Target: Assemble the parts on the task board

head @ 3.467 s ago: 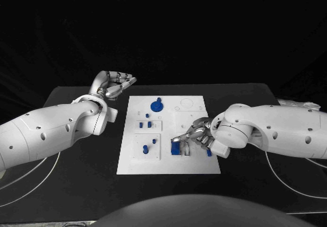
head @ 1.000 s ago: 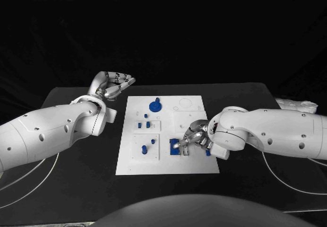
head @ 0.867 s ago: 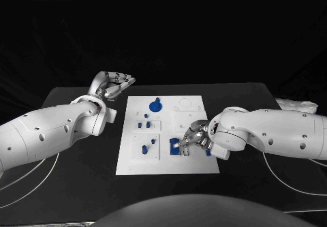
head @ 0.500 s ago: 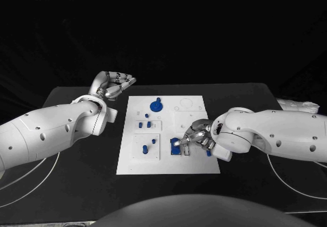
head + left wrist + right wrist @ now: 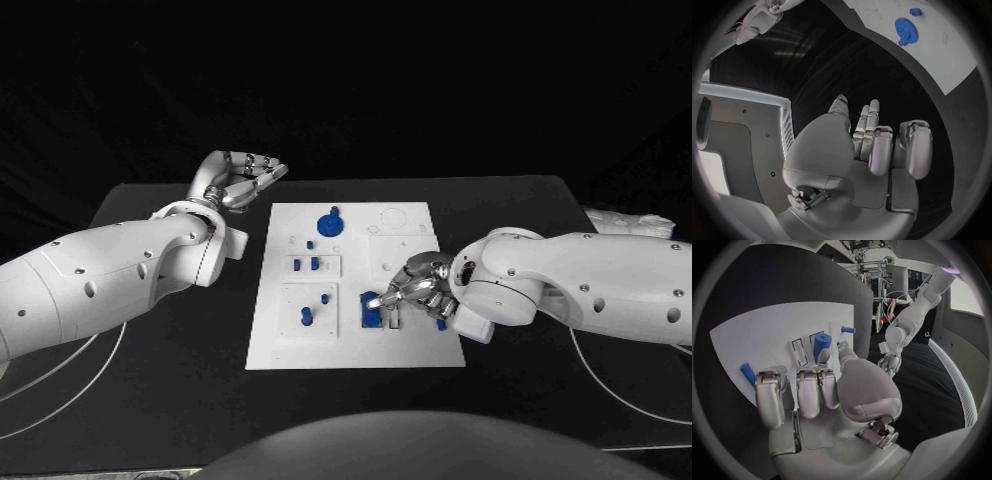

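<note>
Head view puts us midway: gear (image 5: 332, 222) seated, our right hand (image 5: 415, 290) touching a part (image 5: 372, 309), left hand (image 5: 240, 178) curled and idle.

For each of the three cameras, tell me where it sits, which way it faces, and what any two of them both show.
Head view: on the robot's head, looking down at the task board; both arms, left hand, right hand.
Left wrist view: behind the left hand, facing the board's edge and blue gear.
Right wrist view: behind the right hand, facing the board.
Shared: head and left wrist views both show the gear.
</note>
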